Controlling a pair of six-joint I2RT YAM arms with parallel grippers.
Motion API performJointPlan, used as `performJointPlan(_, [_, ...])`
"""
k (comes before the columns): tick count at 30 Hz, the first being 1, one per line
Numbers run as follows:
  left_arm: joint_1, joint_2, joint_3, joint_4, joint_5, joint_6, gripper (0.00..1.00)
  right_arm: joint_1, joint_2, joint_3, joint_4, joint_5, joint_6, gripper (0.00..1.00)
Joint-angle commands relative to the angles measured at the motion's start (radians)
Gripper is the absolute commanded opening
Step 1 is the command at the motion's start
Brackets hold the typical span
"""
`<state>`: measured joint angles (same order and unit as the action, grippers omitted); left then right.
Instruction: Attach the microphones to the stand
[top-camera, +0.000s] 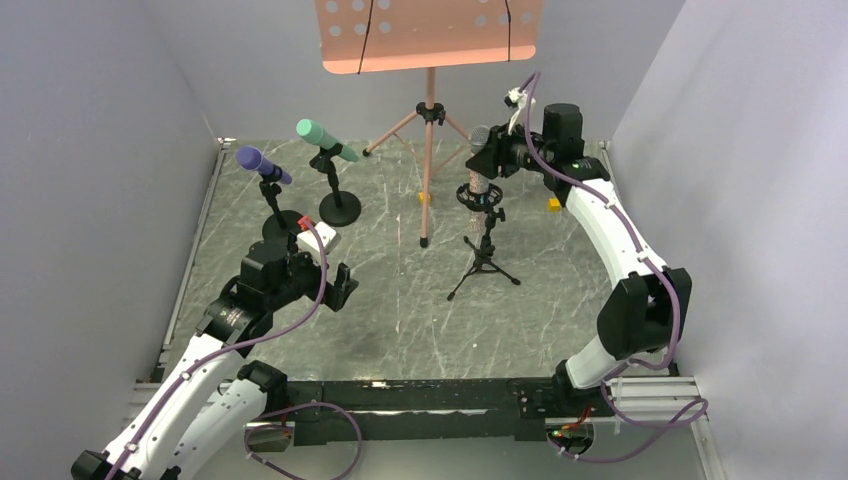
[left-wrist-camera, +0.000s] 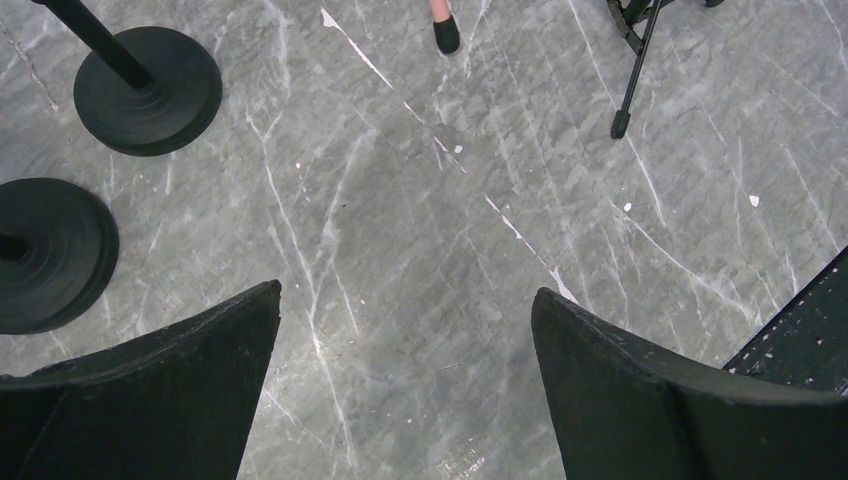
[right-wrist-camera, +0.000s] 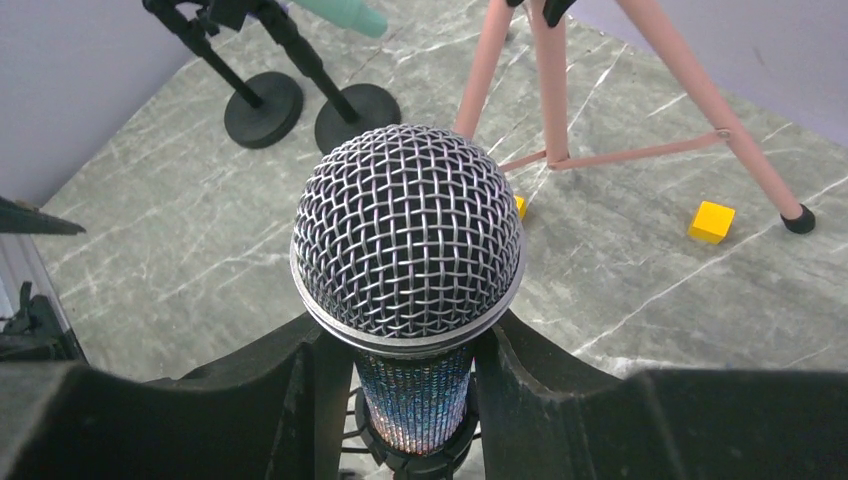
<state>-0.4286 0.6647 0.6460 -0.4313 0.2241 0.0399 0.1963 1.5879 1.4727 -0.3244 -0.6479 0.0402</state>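
Grey marbled worktop (top-camera: 400, 320) carrying mint-green microphone (top-camera: 325, 140) and purple microphone (top-camera: 262, 165) already clipped on round-based stands (top-camera: 340, 210) far left, left tool (left-wrist-camera: 405, 290) wide and empty, right tool (top-camera: 492, 153) clamped on glittery microphone (right-wrist-camera: 408, 230) upright in tripod stand (top-camera: 484, 255) ring: likely final seating, calling for a straight push down, then release.

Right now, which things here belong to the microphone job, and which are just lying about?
Part of the job:
- mint-green microphone and purple microphone, each clipped on one of the round-base stands
- glittery microphone, gripped by the right gripper at the tripod stand

Just lying about:
- pink music stand
- yellow blocks
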Motion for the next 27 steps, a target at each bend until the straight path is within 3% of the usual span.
performJointPlan(1, [0.005,-0.007,0.03,0.025,0.02,-0.005,0.99,0.007,0.033,-0.127,-0.296,-0.011,-0.084,0.01])
performJointPlan(11, [0.005,-0.008,0.029,0.025,0.02,-0.006,0.99,0.009,-0.001,-0.234,-0.31,-0.062,-0.161,0.02])
performJointPlan(15, [0.005,-0.004,0.03,0.025,0.02,-0.006,0.99,0.008,-0.008,-0.21,-0.329,-0.099,-0.188,0.07])
performJointPlan(18, [0.005,-0.002,0.03,0.025,0.021,-0.008,0.99,0.006,-0.006,-0.141,-0.356,-0.126,-0.202,0.22])
performJointPlan(22, [0.005,-0.007,0.028,0.026,0.018,-0.009,0.99,0.003,-0.014,-0.054,-0.369,-0.127,-0.207,0.6])
performJointPlan(27, [0.005,-0.01,0.026,0.031,0.019,-0.011,0.99,-0.003,-0.038,-0.004,-0.371,-0.125,-0.215,0.78])
